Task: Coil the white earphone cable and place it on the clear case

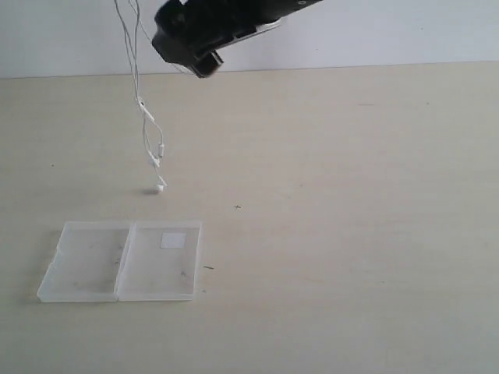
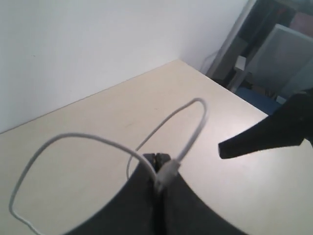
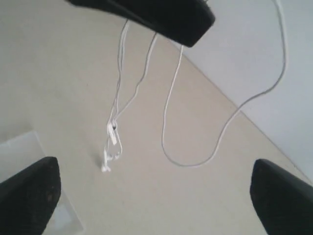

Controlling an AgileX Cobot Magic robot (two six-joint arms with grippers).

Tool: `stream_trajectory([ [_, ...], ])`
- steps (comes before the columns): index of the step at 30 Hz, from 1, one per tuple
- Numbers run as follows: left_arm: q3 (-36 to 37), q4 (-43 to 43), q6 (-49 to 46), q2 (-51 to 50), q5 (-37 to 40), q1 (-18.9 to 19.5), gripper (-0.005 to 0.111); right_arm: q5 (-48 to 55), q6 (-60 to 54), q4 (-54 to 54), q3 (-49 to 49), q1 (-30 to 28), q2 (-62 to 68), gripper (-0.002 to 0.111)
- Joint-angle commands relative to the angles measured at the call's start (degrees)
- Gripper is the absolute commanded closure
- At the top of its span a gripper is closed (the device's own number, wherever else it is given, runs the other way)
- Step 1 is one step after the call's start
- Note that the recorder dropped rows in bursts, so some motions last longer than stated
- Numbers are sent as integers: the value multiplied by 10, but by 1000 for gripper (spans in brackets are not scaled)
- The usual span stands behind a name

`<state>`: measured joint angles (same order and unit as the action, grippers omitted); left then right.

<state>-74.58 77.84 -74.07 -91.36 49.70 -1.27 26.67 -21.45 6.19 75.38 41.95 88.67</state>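
Note:
The white earphone cable [image 1: 139, 93] hangs from above the exterior view's top edge. Its earbuds [image 1: 160, 185] dangle at or just over the table, behind the clear case [image 1: 86, 265]. The case lies open and flat, with a white sticker [image 1: 172, 239] on its right half. My left gripper [image 2: 161, 158] is shut on a thicker white piece of the cable, and wire loops [image 2: 195, 105] stand out around it. It is out of the exterior view. My right gripper [image 3: 156, 193] is wide open and empty, beside the hanging strands [image 3: 171, 98]. The right arm [image 1: 210, 35] shows at the top.
The beige table [image 1: 351, 195] is bare apart from the case. A white wall [image 1: 390, 31] runs along its far edge. Grey furniture [image 2: 283, 49] stands past the table's corner in the left wrist view.

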Motion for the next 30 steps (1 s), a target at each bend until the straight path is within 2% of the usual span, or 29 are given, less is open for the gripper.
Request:
stream_trajectory([
  [1, -16, -41, -23, 6, 72, 1, 107, 83, -14, -40, -1, 0, -19, 8],
  [6, -38, -83, -50, 6, 164, 1, 107, 99, 20, -83, -1, 0, -21, 11],
  [11, -40, -73, -23, 6, 175, 1, 107, 99, 96, -98, -1, 0, -21, 27],
  [15, -40, -73, 3, 6, 175, 1, 107, 98, 171, -113, -1, 0, -25, 49],
  [22, -40, -66, 53, 6, 153, 1, 107, 84, 263, -112, -1, 0, -29, 98],
  [24, -40, -66, 56, 6, 145, 1, 107, 94, 272, -111, -1, 0, -31, 106],
  [25, -40, -64, 57, 6, 138, 1, 107, 101, 272, -107, -1, 0, -32, 106],
  [27, -40, -50, 57, 6, 124, 1, 107, 120, 237, -42, -1, 0, -41, 89],
  [28, -40, -30, 57, 6, 120, 1, 107, 126, 195, 10, -1, 0, -44, 74],
  [29, -40, -15, 57, 6, 120, 1, 107, 127, 178, 29, -1, 0, -44, 65],
  [30, -40, 2, 57, 6, 120, 1, 107, 120, 177, 31, -1, 0, -43, 52],
])
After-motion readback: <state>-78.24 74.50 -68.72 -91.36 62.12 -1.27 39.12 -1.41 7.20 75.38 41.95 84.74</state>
